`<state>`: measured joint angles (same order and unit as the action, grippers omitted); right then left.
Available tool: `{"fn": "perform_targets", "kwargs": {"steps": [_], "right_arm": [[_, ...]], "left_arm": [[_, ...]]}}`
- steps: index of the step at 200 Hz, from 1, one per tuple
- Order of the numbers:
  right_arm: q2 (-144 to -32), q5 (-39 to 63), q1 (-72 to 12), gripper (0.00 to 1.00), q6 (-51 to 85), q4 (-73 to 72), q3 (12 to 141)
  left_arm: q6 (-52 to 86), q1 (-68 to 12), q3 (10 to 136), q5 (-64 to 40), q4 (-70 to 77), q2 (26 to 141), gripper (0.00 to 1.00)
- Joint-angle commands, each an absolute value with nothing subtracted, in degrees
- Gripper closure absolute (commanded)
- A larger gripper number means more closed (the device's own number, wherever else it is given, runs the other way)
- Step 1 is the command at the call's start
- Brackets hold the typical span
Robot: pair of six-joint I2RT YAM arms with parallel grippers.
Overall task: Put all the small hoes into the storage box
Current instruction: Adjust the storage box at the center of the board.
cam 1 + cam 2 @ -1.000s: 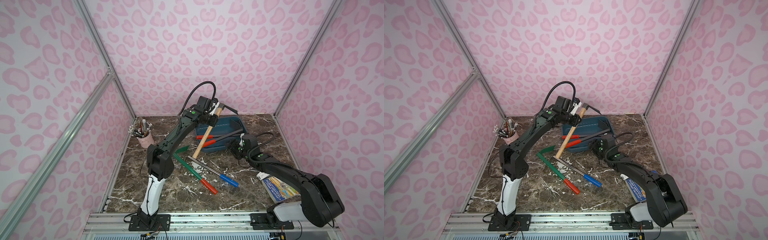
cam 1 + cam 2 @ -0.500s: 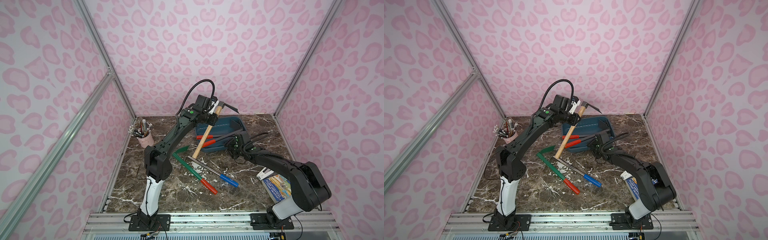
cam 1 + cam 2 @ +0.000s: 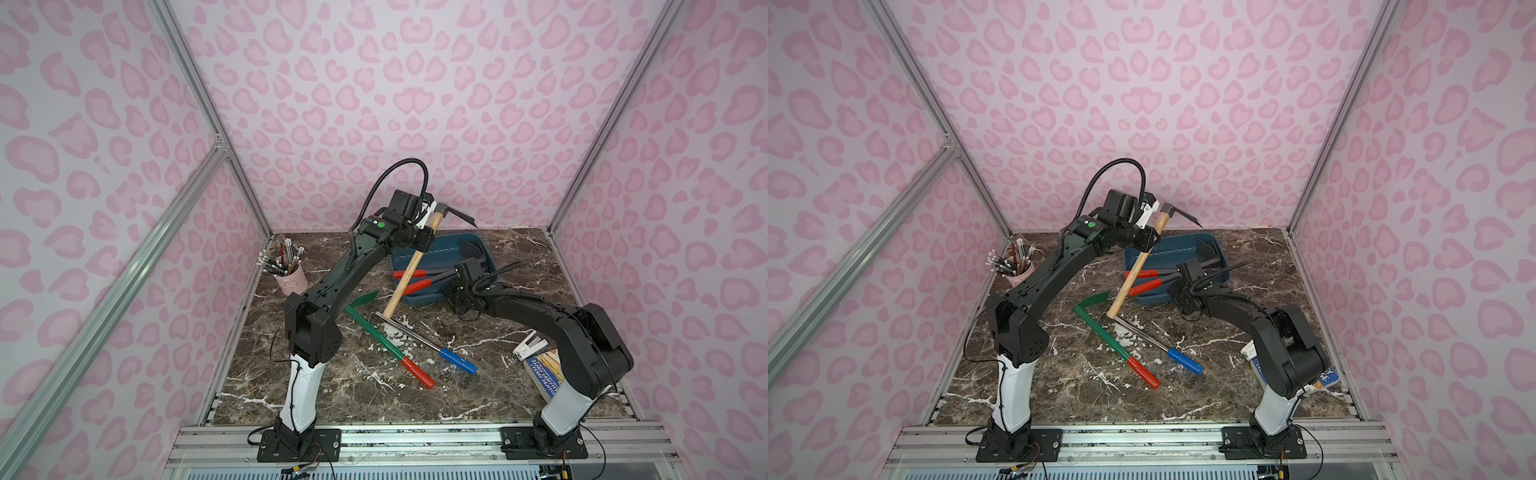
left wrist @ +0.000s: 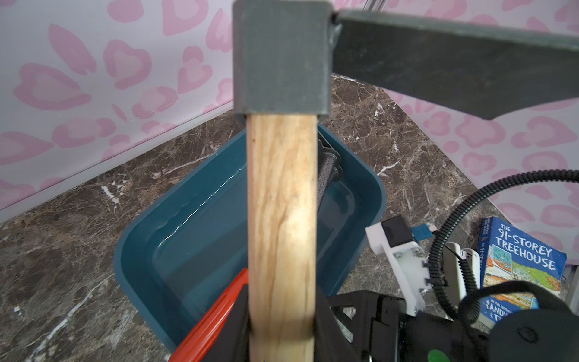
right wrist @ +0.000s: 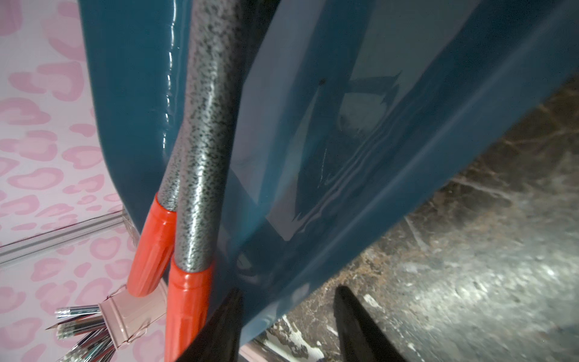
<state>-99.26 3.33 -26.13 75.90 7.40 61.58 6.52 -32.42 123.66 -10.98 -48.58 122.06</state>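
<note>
The small hoe [image 3: 400, 291] is off the table, pinched by the left jaws [image 3: 423, 237] high on its wooden handle, just below the dark metal head. From that grip the handle slopes down and back toward the robot's base, and the head and blade stick up and out beyond the jaws. The storage box [image 3: 446, 253] lies directly beneath and beyond these jaws. The handle crosses the box's near rim at an angle instead of running along the box's long side. I judge the coming move turns on that mismatch: the handle has to be swung into line with the box and lowered.

The left arm alone carries the hoe. The right jaws [image 5: 288, 291] sit low at the box's near rim, spread, with the rim between them. One finger is against the plastic, and table shows between the rim and the other finger, so nothing is pinched there yet.

Two red-gripped tools [image 3: 417, 286] already lie in the box beneath the left jaws, their grips hanging out over the rim, which narrows the free floor.

Hard to tell: whether the handle's free end touches the table or the silver rod [image 3: 409, 334] near it. The left wrist view cuts off the blade's tip, and the handle hides part of the box floor. In both top views the right wrist's body hides its jaws.
</note>
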Motion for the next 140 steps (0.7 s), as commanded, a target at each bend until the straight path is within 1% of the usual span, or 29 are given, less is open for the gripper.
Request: {"fn": "perform_targets", "kwargs": {"steps": [1, 68, 92, 140], "right_arm": [[-100.38, 1.67, -26.46, 0.51, 76.22, 8.06, 63.37], [-104.44, 1.93, -26.63, 0.55, 73.80, 9.41, 67.05], [-105.96, 2.56, -26.59, 0.59, 72.51, 9.79, 68.44], [-106.87, 4.54, -26.45, 0.74, 68.94, 10.02, 69.35]], "left_arm": [[6.34, -32.39, 123.41, -10.93, -44.77, 120.78, 0.95], [5.81, -32.39, 121.98, -10.07, -44.98, 119.60, 0.96], [5.67, -32.35, 121.90, -9.90, -45.55, 119.48, 0.96], [5.03, -32.28, 122.45, -9.02, -46.90, 119.34, 0.96]]}}
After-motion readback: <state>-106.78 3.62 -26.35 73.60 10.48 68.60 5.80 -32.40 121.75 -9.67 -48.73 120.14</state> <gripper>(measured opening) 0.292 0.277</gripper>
